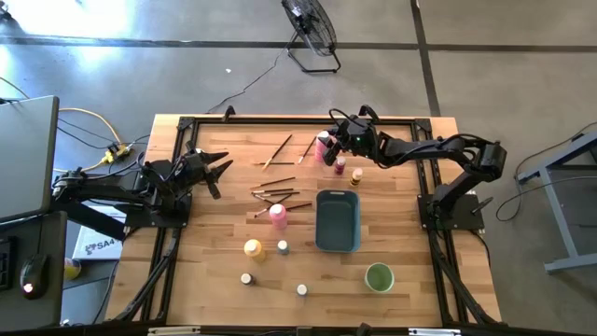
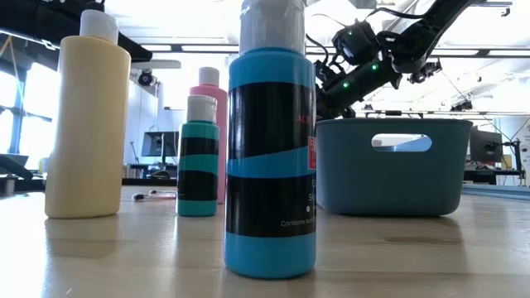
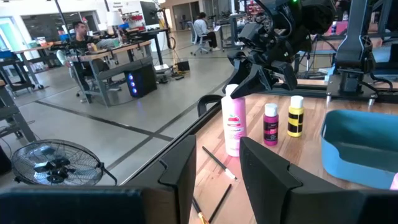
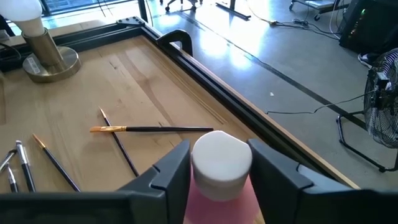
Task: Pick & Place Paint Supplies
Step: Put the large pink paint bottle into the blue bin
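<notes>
The right gripper (image 4: 214, 171) is straddling a pink squeeze bottle's (image 1: 324, 147) white cap, fingers not visibly touching; paintbrushes (image 4: 152, 129) are lying just beyond. The left gripper (image 1: 216, 172) is waiting at nine o'clock, part open and holding nothing.

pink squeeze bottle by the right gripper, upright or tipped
Upright. The white-capped pink squeeze bottle stands on its base on the wooden table, cap between the right gripper's fingers.
</notes>
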